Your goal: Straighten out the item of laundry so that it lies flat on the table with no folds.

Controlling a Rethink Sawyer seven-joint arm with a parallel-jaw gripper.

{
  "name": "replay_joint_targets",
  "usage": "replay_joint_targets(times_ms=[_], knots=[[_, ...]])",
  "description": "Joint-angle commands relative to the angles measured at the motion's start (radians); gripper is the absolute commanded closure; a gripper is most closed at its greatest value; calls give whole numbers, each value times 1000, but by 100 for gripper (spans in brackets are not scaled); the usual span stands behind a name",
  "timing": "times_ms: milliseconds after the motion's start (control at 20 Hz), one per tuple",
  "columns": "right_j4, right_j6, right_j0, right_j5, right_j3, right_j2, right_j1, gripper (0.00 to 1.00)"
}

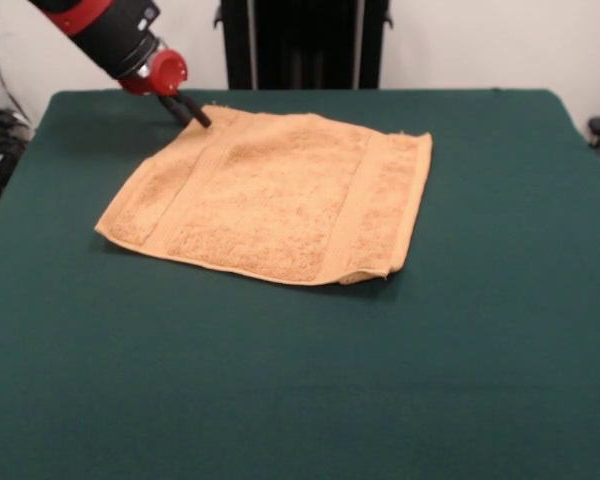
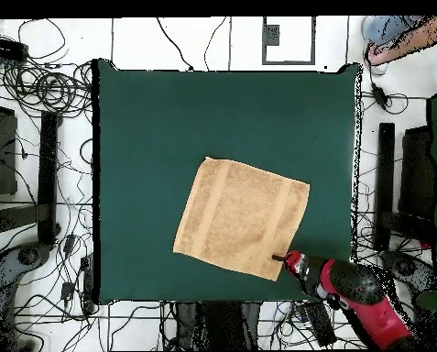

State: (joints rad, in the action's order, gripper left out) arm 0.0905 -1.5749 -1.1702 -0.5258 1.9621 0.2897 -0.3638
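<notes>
The roughly square, light orange-tan terry-cloth towel (image 1: 275,195) is spread almost flat near the middle of the dark green felt-topped table (image 1: 300,380); only its near right corner looks slightly curled. The black two-fingered gripper (image 1: 187,110) is held low at the towel's far left corner, apparently to tug that corner outward, though whether its fingers, open at least slightly, are pinching cloth cannot be told.

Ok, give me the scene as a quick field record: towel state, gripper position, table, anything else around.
towel: orange-tan towel spread nearly flat, set at an angle to the table edges
folds: small curl at one corner, front view's near right
gripper: gripper at the towel's corner nearest the robot, tips low at the edge
grip state: fingers open at least slightly; whether pinching cloth, cannot tell
table: green table, towel toward the robot's side
other: person's arm at overhead view's top right
</notes>
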Motion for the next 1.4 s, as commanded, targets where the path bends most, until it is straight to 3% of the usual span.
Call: replay_joint_targets(times_ms=[50, 550, 800, 1200, 1250, 1400], knots=[[-35, -196, 66, 267, 119, 113, 216, 0], [-74, -211, 34, 332, 166, 138, 248, 0], [-83, -244, 5, 431, 210, 165, 280, 0], [-78, -233, 31, 446, 213, 153, 256, 0], [-78, -233, 32, 450, 214, 153, 255, 100], [-81, -236, 35, 458, 220, 148, 254, 100]])
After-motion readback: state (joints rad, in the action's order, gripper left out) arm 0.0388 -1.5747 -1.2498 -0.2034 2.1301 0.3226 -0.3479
